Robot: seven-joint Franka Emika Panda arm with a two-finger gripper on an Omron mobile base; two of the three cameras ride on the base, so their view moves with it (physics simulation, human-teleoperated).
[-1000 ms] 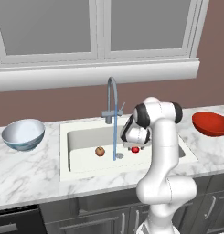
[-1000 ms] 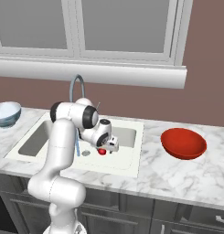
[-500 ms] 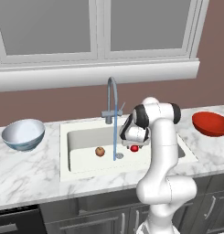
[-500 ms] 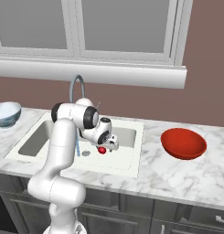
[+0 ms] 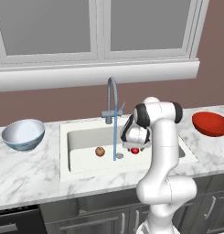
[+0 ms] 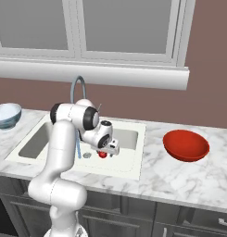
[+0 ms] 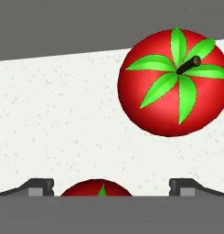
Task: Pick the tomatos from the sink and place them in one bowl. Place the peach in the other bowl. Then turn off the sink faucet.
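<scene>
While open, pincer [image 7: 105, 191] sank slightly, seemingly.

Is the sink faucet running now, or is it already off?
Running. A thin blue stream falls from the sink faucet spout down into the sink near the drain.

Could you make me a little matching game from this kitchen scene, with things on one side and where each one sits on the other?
Things:
1. shallow glossy red bowl
2. deep white and pale blue bowl
3. small round orange-tan peach
4. tall grey metal gooseneck faucet

Places:
A. lying on the floor of the white sink basin
B. on the marble counter left of the sink
C. rising from the sink's back rim
D. on the marble counter right of the sink

Pairs: 1-D, 2-B, 3-A, 4-C
</scene>
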